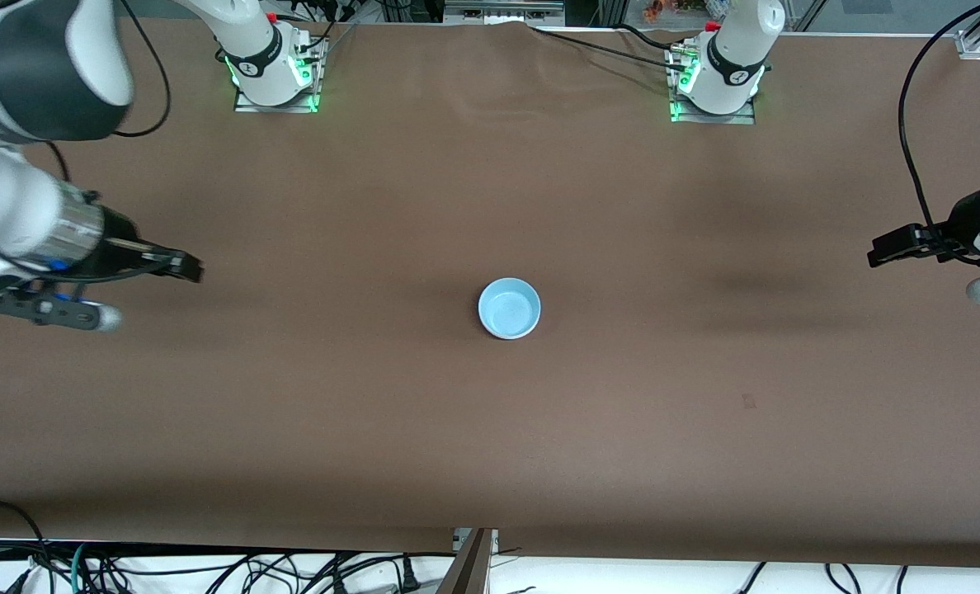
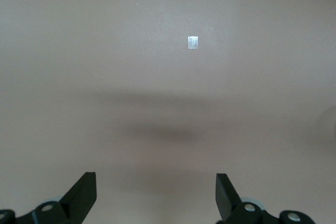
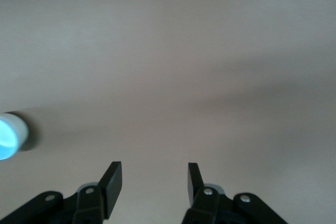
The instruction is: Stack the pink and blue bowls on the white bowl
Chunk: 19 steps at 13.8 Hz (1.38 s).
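A light blue bowl point(image 1: 509, 308) stands upright in the middle of the brown table. It shows at the edge of the right wrist view point(image 3: 6, 136), where a whitish wall shows below its blue inside. No pink bowl and no separate white bowl show in any view. My right gripper point(image 1: 189, 266) is open and empty over the table's right-arm end; its wrist view point(image 3: 153, 182) shows bare table between the fingers. My left gripper point(image 1: 878, 252) is open wide and empty over the left-arm end, with bare table in its wrist view point(image 2: 156, 192).
A small pale mark point(image 2: 192, 42) lies on the table nearer to the front camera than the left gripper; it also shows in the front view point(image 1: 748, 401). The arm bases point(image 1: 275, 74) point(image 1: 717, 82) stand along the table's edge farthest from the front camera. Cables point(image 1: 209, 569) hang below the near edge.
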Each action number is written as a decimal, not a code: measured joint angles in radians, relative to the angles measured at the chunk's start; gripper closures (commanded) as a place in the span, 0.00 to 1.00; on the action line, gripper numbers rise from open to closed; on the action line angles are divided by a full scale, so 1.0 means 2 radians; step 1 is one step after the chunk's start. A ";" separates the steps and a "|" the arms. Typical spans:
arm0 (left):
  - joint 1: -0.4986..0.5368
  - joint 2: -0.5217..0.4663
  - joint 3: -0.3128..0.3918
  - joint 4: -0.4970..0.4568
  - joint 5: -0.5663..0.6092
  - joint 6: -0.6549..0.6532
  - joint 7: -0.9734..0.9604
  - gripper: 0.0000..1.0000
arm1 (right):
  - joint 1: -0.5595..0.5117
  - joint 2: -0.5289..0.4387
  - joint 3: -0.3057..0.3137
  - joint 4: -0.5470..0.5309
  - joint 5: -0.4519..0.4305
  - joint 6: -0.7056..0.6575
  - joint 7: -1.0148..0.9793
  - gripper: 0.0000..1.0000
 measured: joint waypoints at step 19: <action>0.000 0.000 0.000 0.000 0.000 0.000 0.000 0.00 | 0.001 -0.127 -0.092 -0.234 -0.034 0.118 -0.099 0.37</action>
